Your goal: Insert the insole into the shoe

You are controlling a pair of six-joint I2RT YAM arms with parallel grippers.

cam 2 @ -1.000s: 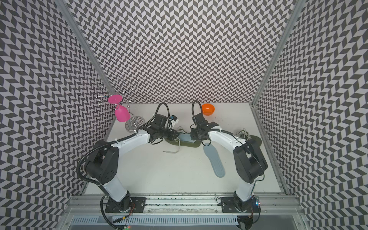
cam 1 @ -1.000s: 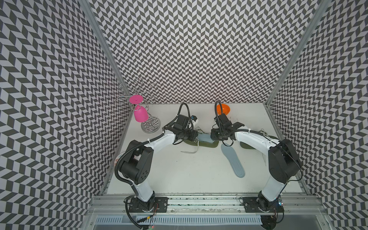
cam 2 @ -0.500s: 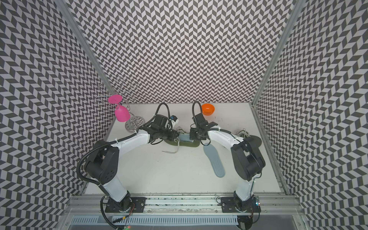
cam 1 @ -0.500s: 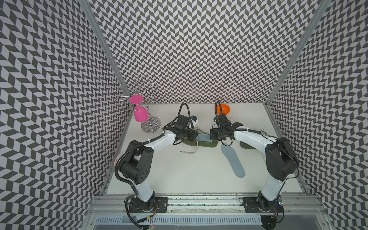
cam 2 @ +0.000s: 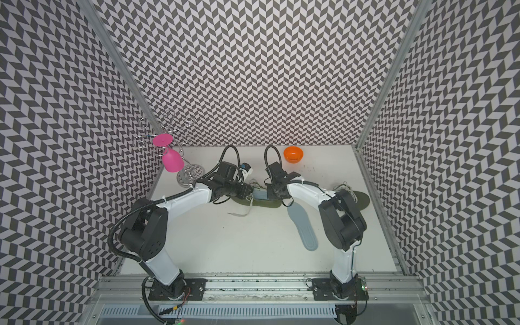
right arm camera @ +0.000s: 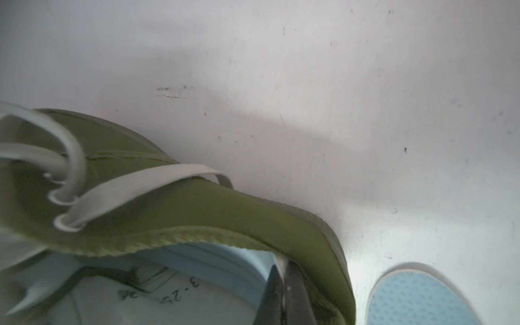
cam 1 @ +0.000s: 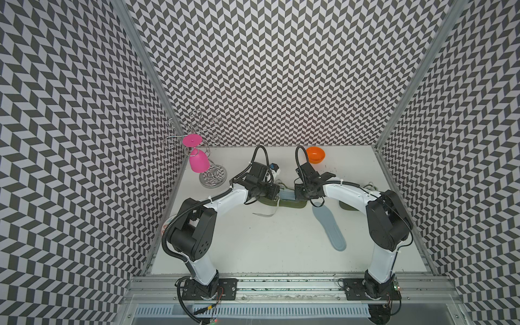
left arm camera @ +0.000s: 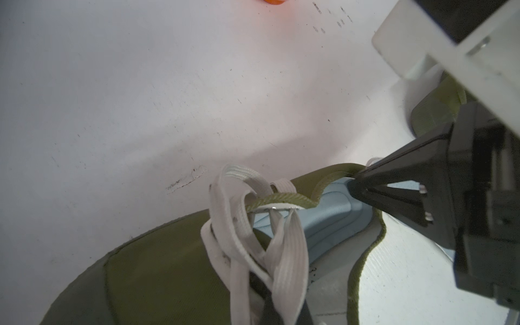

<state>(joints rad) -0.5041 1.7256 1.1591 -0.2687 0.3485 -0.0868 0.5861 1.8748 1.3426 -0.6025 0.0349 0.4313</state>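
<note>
Clamps right end effector (left arm camera: 355, 183) on heel collar of olive shoe (left arm camera: 168, 267), spreading the mouth for the light-blue insole (left arm camera: 334, 213) lying inside. Holds left end effector (cam 1: 275, 194) clenched, probably on laces (left arm camera: 239, 213), anchoring the forefoot.

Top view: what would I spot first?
The left arm and right arm meet over a green shoe mid-table, a loose blue insole lying near it. A pink glass hangs on the rack at the back left, and an orange bowl sits at the back.
</note>
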